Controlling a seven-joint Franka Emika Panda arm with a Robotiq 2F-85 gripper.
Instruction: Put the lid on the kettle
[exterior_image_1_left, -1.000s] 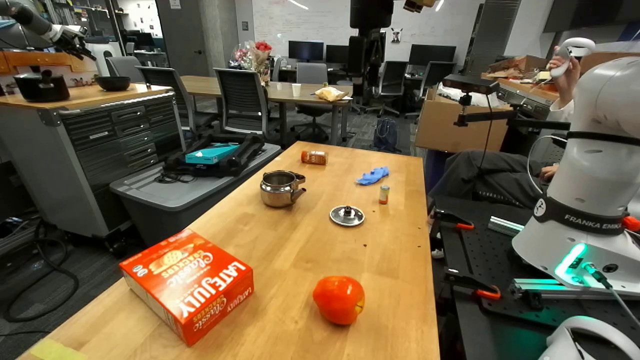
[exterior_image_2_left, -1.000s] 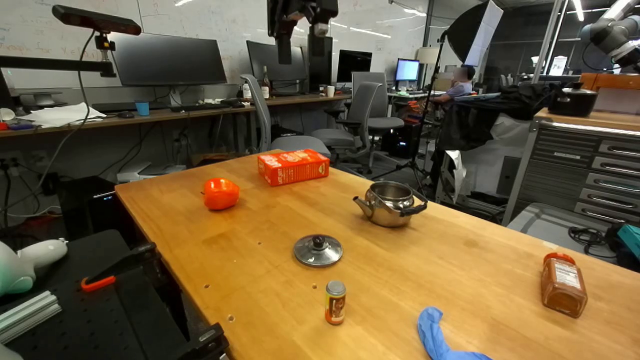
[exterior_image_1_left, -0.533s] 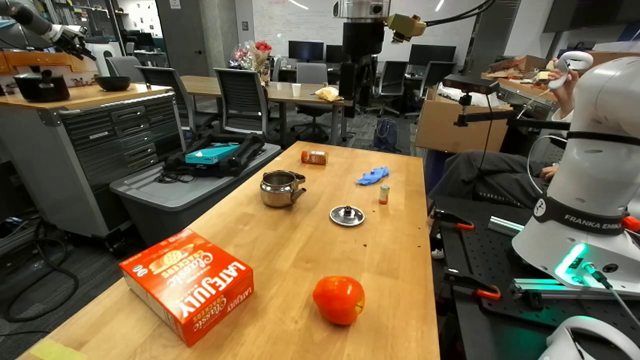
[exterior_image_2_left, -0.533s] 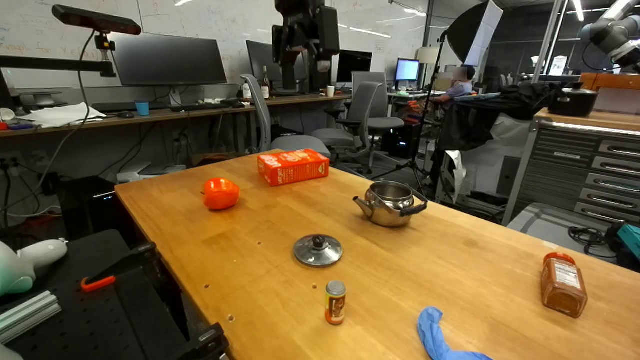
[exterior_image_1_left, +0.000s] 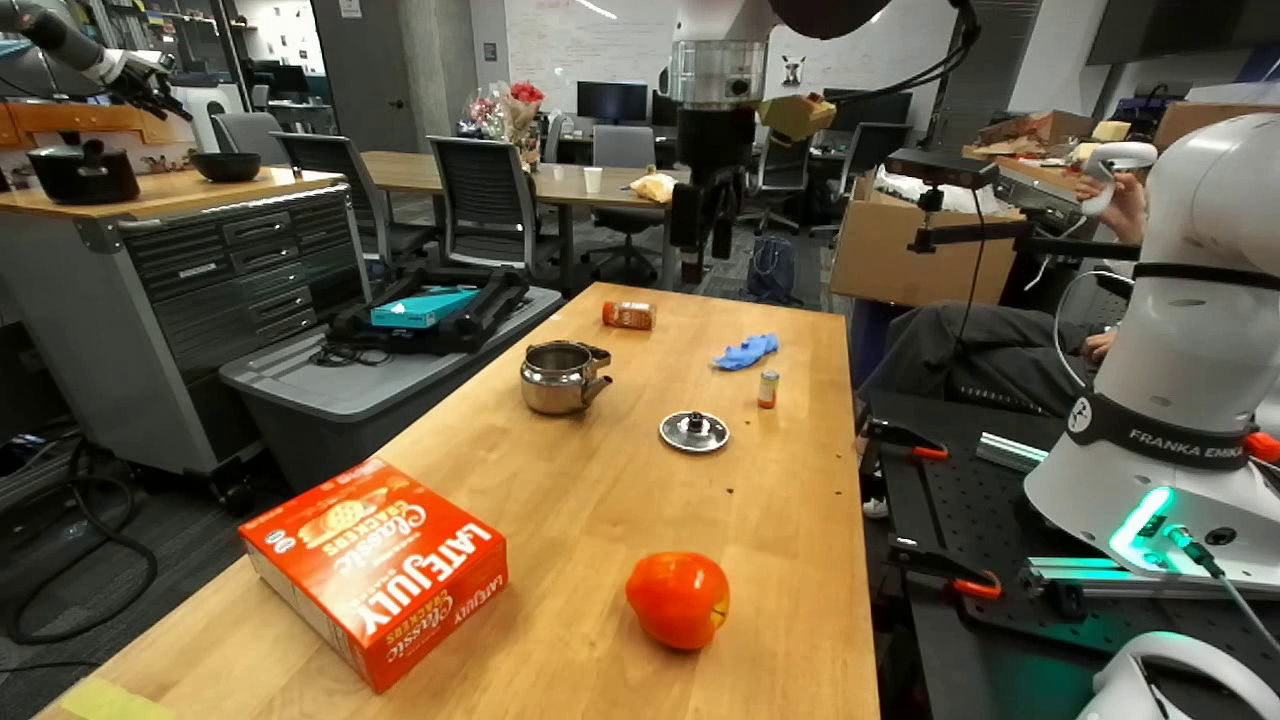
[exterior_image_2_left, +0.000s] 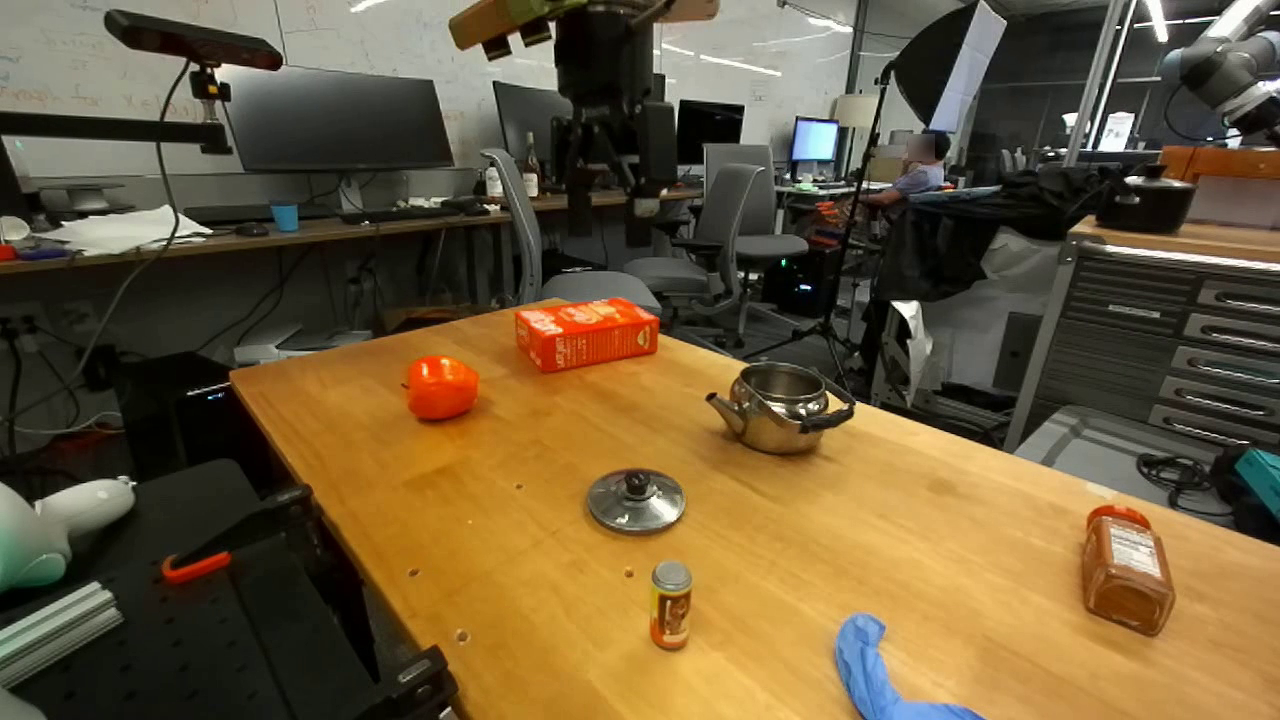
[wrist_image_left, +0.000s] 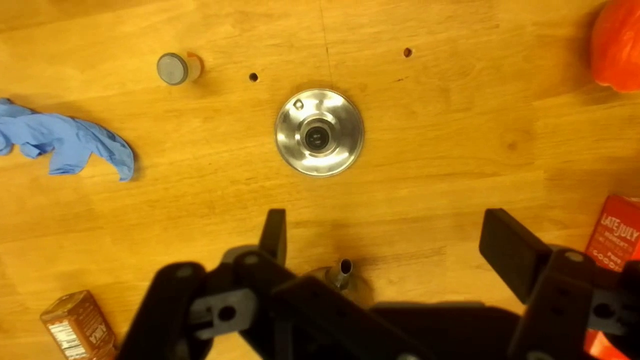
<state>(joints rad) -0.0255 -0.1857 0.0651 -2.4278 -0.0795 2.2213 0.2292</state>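
Note:
The lid (exterior_image_1_left: 694, 432) is a round silvery disc with a dark knob. It lies flat, knob up, on the table in both exterior views (exterior_image_2_left: 636, 502) and at the upper middle of the wrist view (wrist_image_left: 345, 142). The kettle (exterior_image_1_left: 556, 390) is a shiny silver pot with open top, spout and dark handle. It stands upright behind the lid in an exterior view (exterior_image_2_left: 775, 425). In the wrist view, my gripper hides most of it and the spout (wrist_image_left: 344, 270) shows. My gripper (wrist_image_left: 387, 232) is open and empty, high above the table in both exterior views (exterior_image_1_left: 706, 255) (exterior_image_2_left: 610, 222).
A small can (exterior_image_2_left: 671, 605) and a blue glove (exterior_image_1_left: 746, 352) lie near the lid. A spice jar (exterior_image_2_left: 1128, 570) lies on its side. An orange-red pepper (exterior_image_1_left: 680, 600) and an orange cracker box (exterior_image_1_left: 380, 570) sit on the table (exterior_image_1_left: 600, 520).
My gripper has moved down in both exterior views, and more of the arm above it now shows. The lid, the kettle and the other things on the table have not moved.

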